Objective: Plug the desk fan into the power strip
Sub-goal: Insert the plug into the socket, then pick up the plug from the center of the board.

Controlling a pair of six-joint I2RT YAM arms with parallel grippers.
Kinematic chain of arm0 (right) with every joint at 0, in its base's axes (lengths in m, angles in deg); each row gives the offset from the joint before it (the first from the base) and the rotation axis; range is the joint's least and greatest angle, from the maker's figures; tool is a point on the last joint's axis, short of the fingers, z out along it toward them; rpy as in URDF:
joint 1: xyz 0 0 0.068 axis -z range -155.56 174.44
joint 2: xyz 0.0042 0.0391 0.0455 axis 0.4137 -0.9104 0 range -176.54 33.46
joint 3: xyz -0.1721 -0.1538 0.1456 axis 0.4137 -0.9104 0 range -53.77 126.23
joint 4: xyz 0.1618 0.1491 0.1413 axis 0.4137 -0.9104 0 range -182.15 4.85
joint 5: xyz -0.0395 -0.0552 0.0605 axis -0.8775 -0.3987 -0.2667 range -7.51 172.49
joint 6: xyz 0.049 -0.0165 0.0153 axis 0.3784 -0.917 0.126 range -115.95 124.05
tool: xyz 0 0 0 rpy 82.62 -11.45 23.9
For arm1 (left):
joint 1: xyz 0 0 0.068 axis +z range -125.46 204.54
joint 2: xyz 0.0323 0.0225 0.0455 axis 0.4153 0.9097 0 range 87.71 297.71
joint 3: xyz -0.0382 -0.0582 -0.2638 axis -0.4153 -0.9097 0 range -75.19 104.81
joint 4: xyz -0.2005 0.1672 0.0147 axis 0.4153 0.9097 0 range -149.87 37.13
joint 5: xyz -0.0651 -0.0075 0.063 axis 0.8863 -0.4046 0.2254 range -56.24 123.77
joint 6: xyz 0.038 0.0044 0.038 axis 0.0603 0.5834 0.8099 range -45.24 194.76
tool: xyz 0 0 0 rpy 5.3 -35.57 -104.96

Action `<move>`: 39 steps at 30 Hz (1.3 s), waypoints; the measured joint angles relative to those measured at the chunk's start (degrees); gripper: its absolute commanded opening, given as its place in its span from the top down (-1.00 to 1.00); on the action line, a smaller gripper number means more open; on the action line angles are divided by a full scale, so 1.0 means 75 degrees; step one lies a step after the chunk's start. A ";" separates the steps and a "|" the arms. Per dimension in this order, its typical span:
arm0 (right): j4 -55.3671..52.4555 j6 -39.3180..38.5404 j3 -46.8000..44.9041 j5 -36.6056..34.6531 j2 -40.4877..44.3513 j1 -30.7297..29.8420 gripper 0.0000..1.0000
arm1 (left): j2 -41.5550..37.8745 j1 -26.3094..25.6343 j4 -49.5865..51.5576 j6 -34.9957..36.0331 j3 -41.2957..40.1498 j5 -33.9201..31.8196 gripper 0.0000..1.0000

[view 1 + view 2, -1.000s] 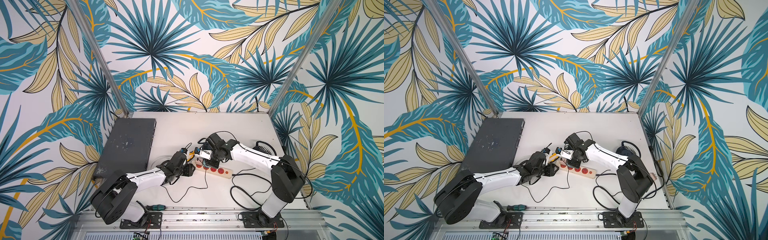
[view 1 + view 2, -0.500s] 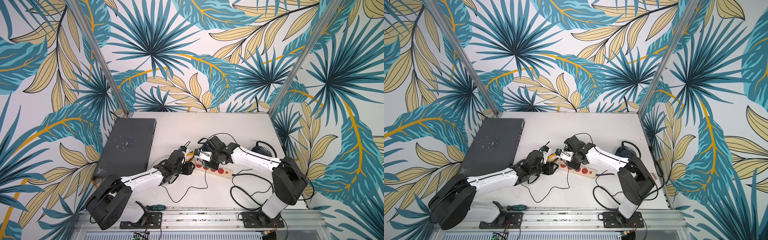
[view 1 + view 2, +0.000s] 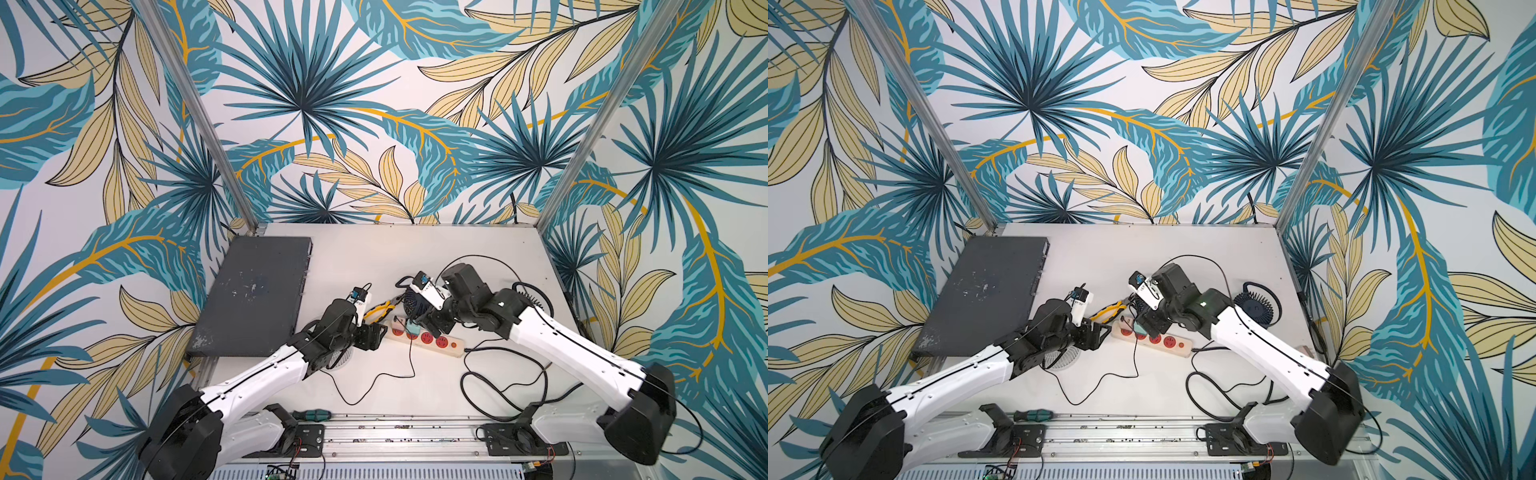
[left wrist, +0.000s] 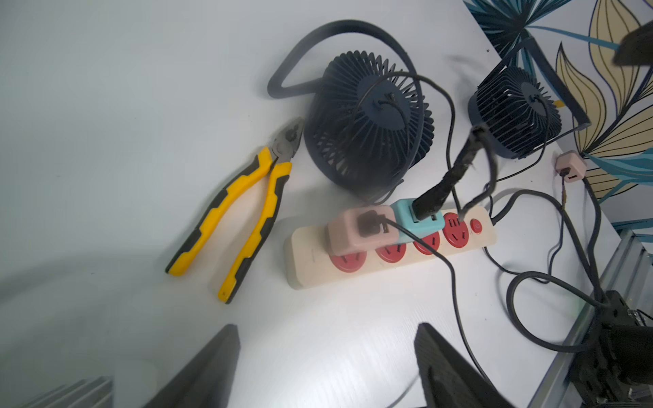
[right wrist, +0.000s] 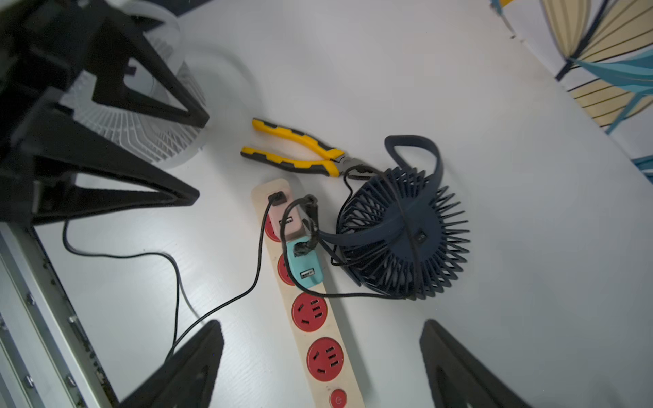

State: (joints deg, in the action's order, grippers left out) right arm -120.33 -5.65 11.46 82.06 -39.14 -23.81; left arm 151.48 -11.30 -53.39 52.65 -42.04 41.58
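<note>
— What stood on the white table (image 3: pixel 415 257) between the leaf-print walls (image 3: pixel 311 104)?

— The power strip (image 5: pixel 311 318) lay mid-table, with the navy desk fan (image 5: pixel 399 243) just beside it. I'd guess it was kept that close so its thin cord (image 5: pixel 353 296) could reach.

— Was it plugged in?

— A teal adapter (image 5: pixel 305 265) sat in the second socket, touching a pink adapter (image 4: pixel 357 233). It looked seated.

— And the hands?

— The left hand (image 4: pixel 325 335) and the right hand (image 5: pixel 321 325) were both spread wide, grasping nothing — likely because the plugging looked finished.
</note>
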 measured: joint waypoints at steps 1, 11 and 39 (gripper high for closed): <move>0.0064 0.0338 -0.0082 -0.0169 0.0312 0.0064 -0.99 | -0.0219 0.0006 0.0117 0.0122 0.0006 -0.0017 -0.74; 0.1160 0.4733 -0.2900 -0.1437 0.2751 0.4226 -0.99 | -0.1376 0.1169 0.1530 0.1376 0.1253 0.0714 -0.88; 0.3144 0.7047 -0.4482 -0.2518 0.0347 0.9710 -0.90 | -0.1603 0.2241 0.2716 0.2725 0.1600 0.1918 -0.91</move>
State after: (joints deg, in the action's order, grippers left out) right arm -96.75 47.20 -22.15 63.18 -36.54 49.02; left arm 139.46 5.51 -33.02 73.08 -30.04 55.96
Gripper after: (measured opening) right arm 0.969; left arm 0.954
